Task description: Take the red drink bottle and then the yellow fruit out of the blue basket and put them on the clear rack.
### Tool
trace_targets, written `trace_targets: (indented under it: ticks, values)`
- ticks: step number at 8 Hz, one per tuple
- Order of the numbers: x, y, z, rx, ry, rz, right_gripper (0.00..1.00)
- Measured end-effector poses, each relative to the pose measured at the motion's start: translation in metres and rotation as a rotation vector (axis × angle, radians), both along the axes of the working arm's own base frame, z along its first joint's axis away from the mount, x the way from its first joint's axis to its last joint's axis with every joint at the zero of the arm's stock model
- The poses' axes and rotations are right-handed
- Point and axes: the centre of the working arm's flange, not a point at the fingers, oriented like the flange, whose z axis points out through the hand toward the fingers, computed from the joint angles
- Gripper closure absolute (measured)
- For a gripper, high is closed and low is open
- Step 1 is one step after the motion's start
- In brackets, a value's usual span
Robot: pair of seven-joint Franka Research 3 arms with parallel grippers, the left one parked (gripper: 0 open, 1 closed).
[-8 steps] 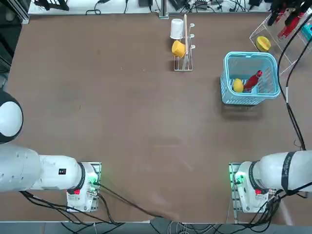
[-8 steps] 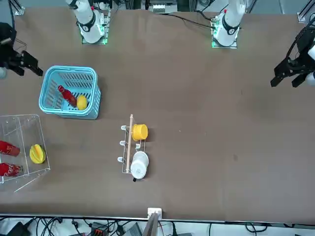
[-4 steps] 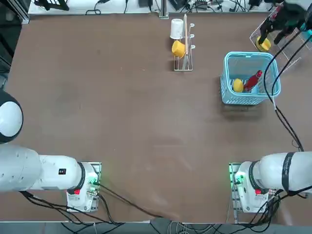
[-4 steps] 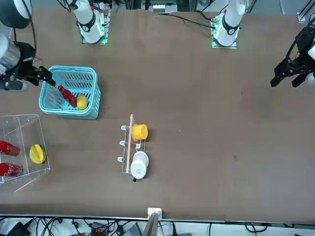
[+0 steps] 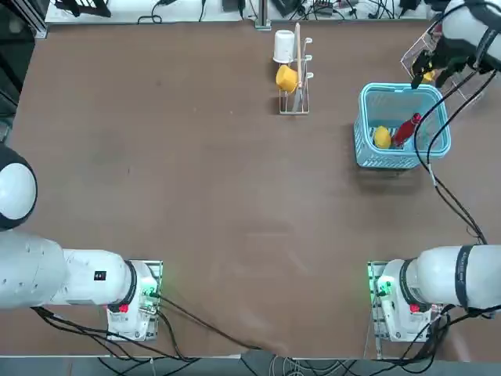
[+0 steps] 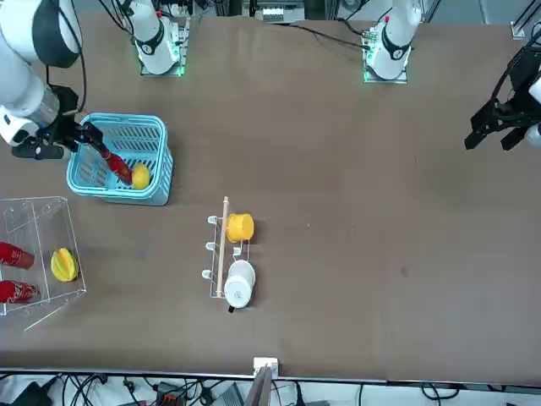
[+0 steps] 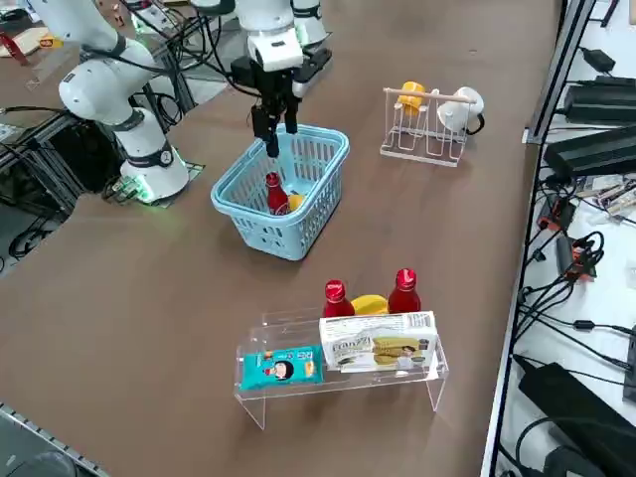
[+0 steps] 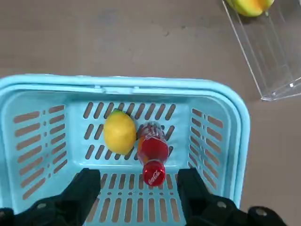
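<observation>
The red bottle point(image 8: 154, 149) lies in the blue basket point(image 5: 365, 129), on its slotted floor, just beside the yellow fruit point(image 8: 119, 132). The fingers point(image 8: 138, 195) of the right arm are wide apart and hold nothing; they are over the basket.

I think the bottle is plastic and looks filled, so it may be moderately heavy, firm but a little soft when it is pressed. Its smooth round side could slip or roll. It should not break easily. The best place to take it is probably around the thicker body, near the middle, with one finger at each side; the cap end alone would let it swing.

The bottle is slanted in the basket. In the top view, the red cap points to the upper right, and the long axis runs from there down to the lower left, near the fruit. In the wrist view, the cap is toward the fingers, so the axis goes roughly along the space between them.
</observation>
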Motion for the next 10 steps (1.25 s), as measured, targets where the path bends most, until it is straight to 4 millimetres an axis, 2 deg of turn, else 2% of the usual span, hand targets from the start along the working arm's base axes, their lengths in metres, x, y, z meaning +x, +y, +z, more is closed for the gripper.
trace_targets:
  ticks: [1, 2, 4, 7, 10]
  values:
    - [-0.002, -0.001, -0.007, 0.0, -0.011, -0.002, 0.0]
    - [-0.008, -0.004, -0.031, 0.002, -0.012, -0.007, 0.02]
    - [-0.012, -0.007, -0.047, 0.003, 0.017, -0.014, 0.02]
    - [-0.012, -0.011, -0.063, 0.004, 0.049, -0.022, 0.04]
    - [-0.013, -0.015, -0.069, 0.005, 0.064, -0.029, 0.15]
